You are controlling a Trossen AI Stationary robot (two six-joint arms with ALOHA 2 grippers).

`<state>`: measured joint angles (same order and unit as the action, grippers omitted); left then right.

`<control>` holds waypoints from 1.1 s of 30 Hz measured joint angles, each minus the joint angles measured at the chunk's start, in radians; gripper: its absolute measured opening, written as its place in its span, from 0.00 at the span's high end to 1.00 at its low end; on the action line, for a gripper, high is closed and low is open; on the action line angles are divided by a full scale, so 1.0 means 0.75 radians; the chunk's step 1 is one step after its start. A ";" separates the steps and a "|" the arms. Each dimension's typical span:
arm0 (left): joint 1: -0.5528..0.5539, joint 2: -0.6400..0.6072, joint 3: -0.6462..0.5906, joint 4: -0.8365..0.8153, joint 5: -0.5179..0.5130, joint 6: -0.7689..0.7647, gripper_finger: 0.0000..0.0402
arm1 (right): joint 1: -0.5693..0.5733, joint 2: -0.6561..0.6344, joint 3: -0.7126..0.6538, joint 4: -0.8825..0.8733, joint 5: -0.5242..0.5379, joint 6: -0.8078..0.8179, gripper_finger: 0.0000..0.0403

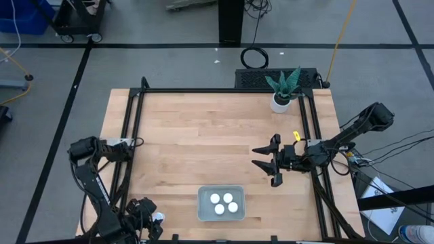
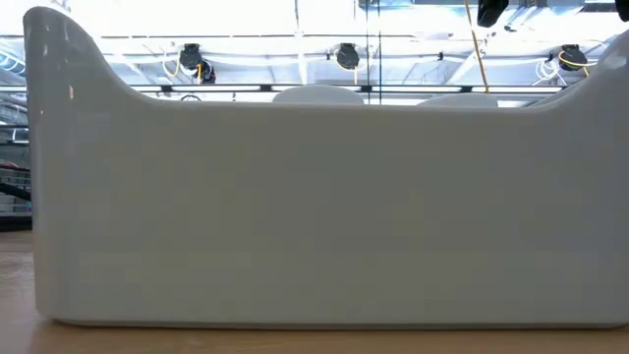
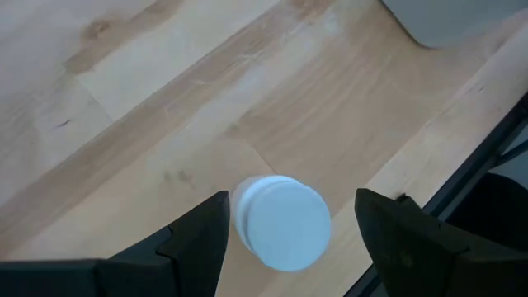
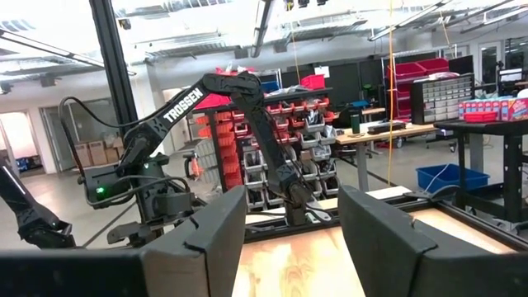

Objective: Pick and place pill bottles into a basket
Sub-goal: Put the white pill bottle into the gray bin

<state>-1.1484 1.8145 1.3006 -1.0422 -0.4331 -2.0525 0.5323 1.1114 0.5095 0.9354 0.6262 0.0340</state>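
Nearest the front edge of the table (image 1: 183,135): left gripper (image 1: 150,222) at the left front corner, fingers (image 3: 194,239) spread wide either side of one pill bottle (image 3: 282,221), not clamped on it; bottle standing on the wood, cap up. Just beside, toward centre: basket (image 1: 203,205) at the front edge, holding four pill bottles (image 1: 224,203) clustered together. Farther back, right of centre: right gripper (image 1: 271,163) raised above the table, fingers parted, nothing between them. At the far right edge: potted plant (image 1: 283,91).
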 joint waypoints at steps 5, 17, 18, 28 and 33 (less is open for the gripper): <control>0.000 0.001 0.000 0.000 0.011 0.002 0.33 | 0.000 0.000 0.000 -0.011 0.000 0.009 0.54; -0.010 0.001 -0.042 0.007 0.023 -0.016 0.33 | 0.000 0.000 0.001 -0.017 0.000 0.009 0.54; -0.011 0.001 -0.042 0.010 0.023 -0.016 0.33 | 0.000 0.000 0.001 -0.017 0.000 0.009 0.54; -0.015 0.000 -0.042 0.076 -0.008 0.018 0.33 | 0.000 0.000 0.001 -0.018 0.000 0.009 0.54; -0.015 0.000 -0.090 0.131 0.014 0.007 0.33 | 0.000 0.000 0.001 -0.018 0.000 0.009 0.54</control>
<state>-1.1595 1.8145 1.2330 -0.9442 -0.4228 -2.0470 0.5323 1.1114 0.5098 0.9220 0.6262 0.0410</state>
